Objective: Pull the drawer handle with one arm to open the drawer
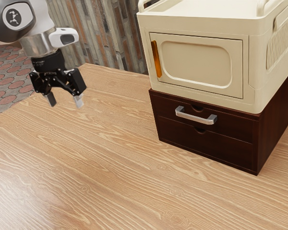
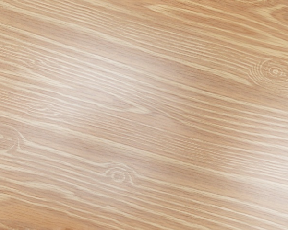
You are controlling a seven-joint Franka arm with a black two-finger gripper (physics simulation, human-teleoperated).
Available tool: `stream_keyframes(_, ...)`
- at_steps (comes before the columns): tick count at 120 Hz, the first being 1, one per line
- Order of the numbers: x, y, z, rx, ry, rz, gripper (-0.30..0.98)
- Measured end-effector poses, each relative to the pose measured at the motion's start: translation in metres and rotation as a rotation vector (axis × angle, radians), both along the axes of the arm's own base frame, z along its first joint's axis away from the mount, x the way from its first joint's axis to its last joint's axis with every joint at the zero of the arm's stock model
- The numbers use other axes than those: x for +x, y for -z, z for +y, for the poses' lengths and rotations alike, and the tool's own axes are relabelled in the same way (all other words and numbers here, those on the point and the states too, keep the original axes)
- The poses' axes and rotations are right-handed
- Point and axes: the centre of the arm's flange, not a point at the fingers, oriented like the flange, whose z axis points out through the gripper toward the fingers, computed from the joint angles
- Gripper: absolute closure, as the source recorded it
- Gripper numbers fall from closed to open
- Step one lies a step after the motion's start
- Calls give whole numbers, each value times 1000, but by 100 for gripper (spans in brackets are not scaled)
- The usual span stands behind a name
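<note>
We found the claw [image 1: 65, 100] empty, its two fingers standing apart above the table [image 1: 86, 167], well short of the cabinet and pointed downward. The silver bar handle [image 1: 196, 118] was on the upper drawer [image 1: 230, 127] of the dark wooden two-drawer cabinet [image 1: 274, 127], toward the exterior view's right, and that drawer's front sat flush. A cream storage box [image 1: 254, 67] rested on top. We judged the step in hand to be the approach, with the pull wholly ahead. In our assessment, the hand needed to travel across to the cabinet, drop to the bar's height and tip toward level, so that one finger could pass above the bar and the other below. We advised centring between the two end mounts, since an off-centre grip could rack the drawer, and stopping short of pressing the fingertips into the wood. Once closed firmly, the claw ought to draw straight out, square to the front and slowly; a jerk or upward lift risked slipping off or dragging the cabinet.
</note>
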Motion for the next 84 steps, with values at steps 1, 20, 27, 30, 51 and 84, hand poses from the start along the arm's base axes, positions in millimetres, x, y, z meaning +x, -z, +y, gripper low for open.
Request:
stream_keyframes(1,0,0,1,0,-2,0,0)
stream_keyframes(20,-3,-2,10,0,-19,-5,0)
stream_keyframes(27,-19,-44,1,4,2,-87,0)
stream_keyframes(30,-38,-83,-8,7,23,-166,0)
stream_keyframes(51,-55,-129,-107,34,312,-277,0)
stream_keyframes(84,1,-19,-171,62,784,-255,0)
